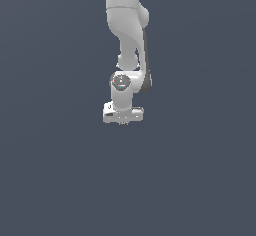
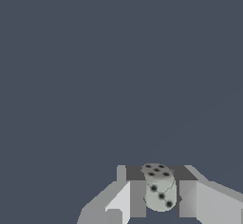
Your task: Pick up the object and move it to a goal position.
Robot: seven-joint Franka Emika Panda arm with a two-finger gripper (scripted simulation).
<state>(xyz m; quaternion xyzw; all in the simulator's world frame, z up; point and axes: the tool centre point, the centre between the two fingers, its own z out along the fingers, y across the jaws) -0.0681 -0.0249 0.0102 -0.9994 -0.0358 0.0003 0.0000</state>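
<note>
Wrist view: the object is a small pale grey die (image 2: pixel 159 188) w/ black pips and rounded corners, sitting between the two grey fingers (image 2: pixel 137 198) of the gripper (image 2: pixel 161 199). Fingers look closed on it, one flat pad against each of two opposite side faces; no gap visible either side.

Exterior view: white Panda arm (image 1: pixel 125 30) hangs down, gripper (image 1: pixel 123 122) pointing at a plain dark grey floor (image 1: pixel 50 180). Die is barely distinguishable there, at most a speck at the fingertips, too small to be sure of. Can't tell if the fingertips are touching the floor or slightly above it. No goal marker seen in either view.

Handling, judged from looks:
- Prob. light: tiny vs. the fingers, so weight shouldn't be an issue.
- Rigid, hard-looking; won't squash under the pinch.
- Smooth surface + rounded edges = could be slippery; may rotate or squirt out if pads sit off-centre.
- Not fragile, as far as one can judge.

Best hold: flat opposite faces, pads centred on the die's mid-height, not on the rounded corners. The present grip seems approx. that. The die appears slightly tilted in the pinch, so move smoothly, avoid jerks.
</note>
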